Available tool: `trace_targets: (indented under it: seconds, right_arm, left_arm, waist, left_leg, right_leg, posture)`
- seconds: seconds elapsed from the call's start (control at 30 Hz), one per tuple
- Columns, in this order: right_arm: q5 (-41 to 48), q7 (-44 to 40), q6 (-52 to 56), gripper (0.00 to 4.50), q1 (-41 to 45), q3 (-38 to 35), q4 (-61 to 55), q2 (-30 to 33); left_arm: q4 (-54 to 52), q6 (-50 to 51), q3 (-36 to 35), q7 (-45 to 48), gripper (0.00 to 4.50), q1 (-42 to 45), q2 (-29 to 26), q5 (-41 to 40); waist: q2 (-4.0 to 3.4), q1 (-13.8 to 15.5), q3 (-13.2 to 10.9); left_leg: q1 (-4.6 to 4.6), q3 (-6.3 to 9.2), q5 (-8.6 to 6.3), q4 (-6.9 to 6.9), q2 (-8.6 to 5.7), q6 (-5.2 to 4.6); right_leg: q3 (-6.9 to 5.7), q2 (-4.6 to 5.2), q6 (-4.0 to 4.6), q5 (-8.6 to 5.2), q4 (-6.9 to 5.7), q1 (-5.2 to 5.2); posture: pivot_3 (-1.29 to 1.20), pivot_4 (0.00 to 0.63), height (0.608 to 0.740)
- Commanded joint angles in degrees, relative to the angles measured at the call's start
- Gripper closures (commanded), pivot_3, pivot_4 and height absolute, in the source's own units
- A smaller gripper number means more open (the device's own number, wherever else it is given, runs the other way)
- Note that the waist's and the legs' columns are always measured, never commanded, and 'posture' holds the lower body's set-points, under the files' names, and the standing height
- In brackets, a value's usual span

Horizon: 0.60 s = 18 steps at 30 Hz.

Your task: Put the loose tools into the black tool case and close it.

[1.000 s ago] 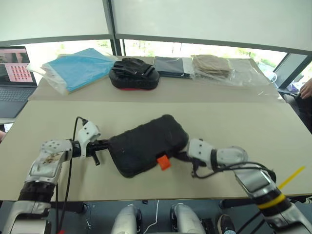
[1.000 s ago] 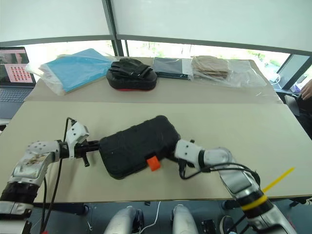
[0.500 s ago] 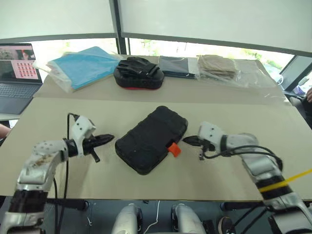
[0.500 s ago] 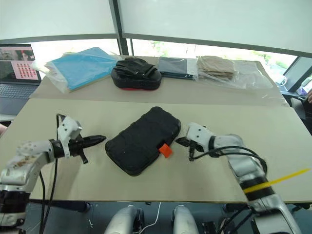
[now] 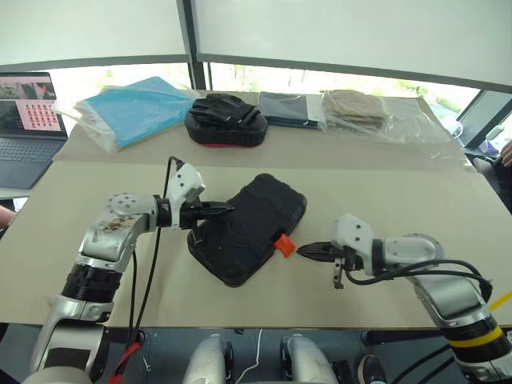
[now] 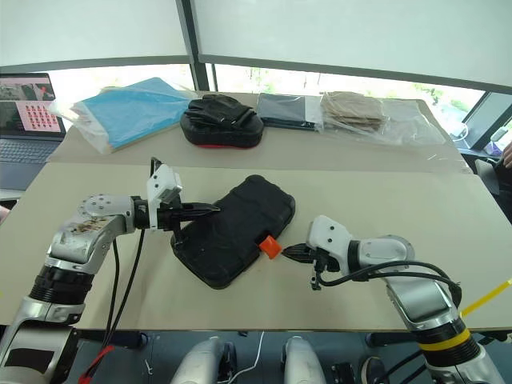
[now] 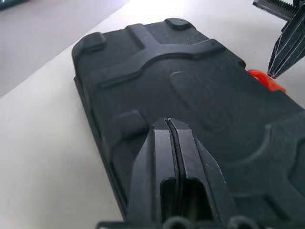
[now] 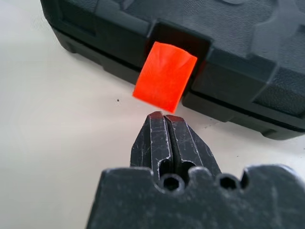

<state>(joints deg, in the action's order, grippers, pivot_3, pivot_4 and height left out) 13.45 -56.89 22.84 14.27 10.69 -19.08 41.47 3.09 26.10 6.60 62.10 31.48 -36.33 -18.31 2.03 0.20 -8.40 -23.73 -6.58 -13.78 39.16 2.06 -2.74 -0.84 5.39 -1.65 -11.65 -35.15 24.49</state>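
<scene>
So the right gripper (image 6: 290, 252) has backed off toward the near edge and now sits with its fingers clenched on nothing, tips just short of the orange latch (image 8: 164, 76), which is flipped out and not snapped down. A bit farther in, the left gripper (image 5: 226, 210), also pinched shut and empty, has swung in from the left and now hovers over the lid of the black tool case (image 5: 248, 228). The case lies closed in the middle of the near table (image 5: 400, 196), so I'd guess only latching is left.
</scene>
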Motion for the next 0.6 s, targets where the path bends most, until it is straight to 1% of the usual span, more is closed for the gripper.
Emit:
trace_targets:
  seconds: [0.03,0.13,0.6]
  right_arm:
    - [-1.16,0.01,0.25,4.50,1.67,1.28,0.46,-0.28]
    - [-1.92,-0.27,-0.43,4.50,2.23,2.38,1.32,-0.49]
    - [-3.88,0.08,-3.41,4.50,6.72,5.04,6.78,-5.52]
  left_arm:
    - [1.97,-3.01,0.91,0.37,4.45,1.44,0.85,1.56]
    - [2.78,-3.91,1.16,0.33,4.45,1.68,1.51,1.66]
    - [5.31,-6.41,1.98,0.19,4.45,0.16,2.20,3.94]
  waist:
    - [0.00,0.12,0.00]
    - [0.00,0.27,0.00]
    - [0.00,0.21,0.00]
  left_leg:
    - [-0.01,0.00,0.00,0.00,-0.01,0.00]
    - [-0.01,0.00,0.00,0.00,-0.03,-0.01]
    - [0.01,0.01,0.00,0.01,-0.01,0.00]
  right_leg:
    - [0.00,0.01,0.00,0.00,0.00,0.00]
    - [-0.01,0.05,-0.01,0.00,0.02,-0.02]
    - [-0.01,0.02,-0.01,0.00,-0.02,-0.02]
  posture:
    - [0.00,0.150,0.740]
    - [0.00,0.150,0.740]
    - [0.00,0.150,0.740]
